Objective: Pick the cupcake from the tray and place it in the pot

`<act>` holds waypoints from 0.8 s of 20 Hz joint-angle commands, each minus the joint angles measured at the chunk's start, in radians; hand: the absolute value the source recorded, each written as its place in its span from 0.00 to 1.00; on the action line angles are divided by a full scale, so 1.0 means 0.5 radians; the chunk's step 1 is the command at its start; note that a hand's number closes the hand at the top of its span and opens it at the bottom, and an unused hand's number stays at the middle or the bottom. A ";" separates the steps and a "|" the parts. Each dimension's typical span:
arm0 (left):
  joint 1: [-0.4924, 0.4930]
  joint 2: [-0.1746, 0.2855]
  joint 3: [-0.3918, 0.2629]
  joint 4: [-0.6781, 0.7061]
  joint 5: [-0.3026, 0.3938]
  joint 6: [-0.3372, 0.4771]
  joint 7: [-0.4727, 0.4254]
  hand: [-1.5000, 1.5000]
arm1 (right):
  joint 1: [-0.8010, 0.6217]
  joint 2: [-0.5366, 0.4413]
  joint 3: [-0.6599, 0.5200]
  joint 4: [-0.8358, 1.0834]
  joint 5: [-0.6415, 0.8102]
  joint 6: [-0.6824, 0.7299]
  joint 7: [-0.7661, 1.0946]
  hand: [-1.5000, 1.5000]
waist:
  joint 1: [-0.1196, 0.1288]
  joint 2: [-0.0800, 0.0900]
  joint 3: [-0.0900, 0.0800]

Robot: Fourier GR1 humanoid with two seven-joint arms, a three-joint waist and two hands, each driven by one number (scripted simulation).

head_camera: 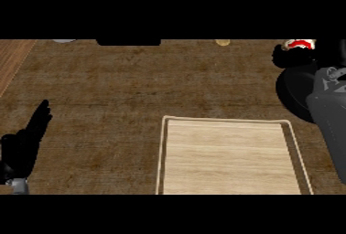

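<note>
Cupcake (299, 44): red-and-white top is showing at the view's upper right, well apart from the tray (223, 155) and off it. It is sitting inside the right hand (289, 58). The black fingers (278, 54) are curling round it, clamped on the cupcake, so only its top is peeking out above them. Its lower part is being hidden by the hand.

Right hand pose: the grey right forearm (331, 132) is coming in along the view's right edge and reaching up the picture, crossing over the pot (290, 96). The hand with the cupcake is sitting just past the pot's far rim as seen from here. Whether it is directly over the opening, I cannot tell.

Left hand (24, 146): is resting near the view's left edge, fingers straight, together and pointing up, touching nothing.

Containers: the pot is showing as a dark round shape right of the tray, partly covered by the forearm. Its inside is reading as plain dark, contents not discernible. The tray is lying on the brown surface (121, 91) at lower centre, its pale wooden floor showing bare inside the raised rim
</note>
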 commanded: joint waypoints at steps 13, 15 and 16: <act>-0.021 -0.029 0.033 -0.057 -0.017 -0.056 0.014 0.50 | -0.375 -0.320 -0.559 1.308 -0.172 -0.392 -1.013 1.00 | 0.062 0.020 0.001; -0.071 -0.015 0.055 -0.004 0.006 -0.088 0.053 0.50 | -0.444 -0.358 -0.611 1.463 -0.211 -0.387 -1.121 1.00 | 0.050 0.017 0.001; -0.128 0.030 0.064 0.047 -0.030 -0.086 0.008 0.50 | -0.400 -0.383 -0.634 1.600 -0.212 -0.461 -1.247 1.00 | 0.070 0.032 0.002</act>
